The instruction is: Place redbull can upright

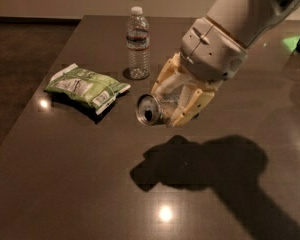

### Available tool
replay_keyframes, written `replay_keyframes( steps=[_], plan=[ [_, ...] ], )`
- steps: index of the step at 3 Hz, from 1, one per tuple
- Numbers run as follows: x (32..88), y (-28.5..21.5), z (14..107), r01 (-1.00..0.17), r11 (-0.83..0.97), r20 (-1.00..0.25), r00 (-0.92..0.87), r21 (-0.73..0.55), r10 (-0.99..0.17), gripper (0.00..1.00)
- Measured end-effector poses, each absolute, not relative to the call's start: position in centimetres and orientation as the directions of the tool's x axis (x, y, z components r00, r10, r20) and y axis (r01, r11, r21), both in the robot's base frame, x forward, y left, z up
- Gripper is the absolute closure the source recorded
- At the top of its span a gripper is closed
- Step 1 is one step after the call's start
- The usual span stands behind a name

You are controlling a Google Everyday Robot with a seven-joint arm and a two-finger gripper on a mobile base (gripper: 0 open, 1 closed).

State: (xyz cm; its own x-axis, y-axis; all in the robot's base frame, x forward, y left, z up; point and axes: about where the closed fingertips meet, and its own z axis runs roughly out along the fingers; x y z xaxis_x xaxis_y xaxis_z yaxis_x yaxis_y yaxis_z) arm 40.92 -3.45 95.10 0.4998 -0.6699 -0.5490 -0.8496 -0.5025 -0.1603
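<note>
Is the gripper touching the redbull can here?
Touching. The camera view shows the gripper, over the middle of the table, with its fingers pressed against both sides of the sideways redbull can.
</note>
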Motion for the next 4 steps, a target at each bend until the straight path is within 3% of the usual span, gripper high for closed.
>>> replay_keyframes(
  steps=[2, 4],
  plan=[
    [40.7, -2.0, 97.4, -0.978, -0.208, -0.674, 0.162, -0.012, -0.721, 1.00],
    [40.7, -1.4, 98.4, -0.989, -0.093, -0.751, -0.025, 0.115, -0.660, 1.00]
  ],
)
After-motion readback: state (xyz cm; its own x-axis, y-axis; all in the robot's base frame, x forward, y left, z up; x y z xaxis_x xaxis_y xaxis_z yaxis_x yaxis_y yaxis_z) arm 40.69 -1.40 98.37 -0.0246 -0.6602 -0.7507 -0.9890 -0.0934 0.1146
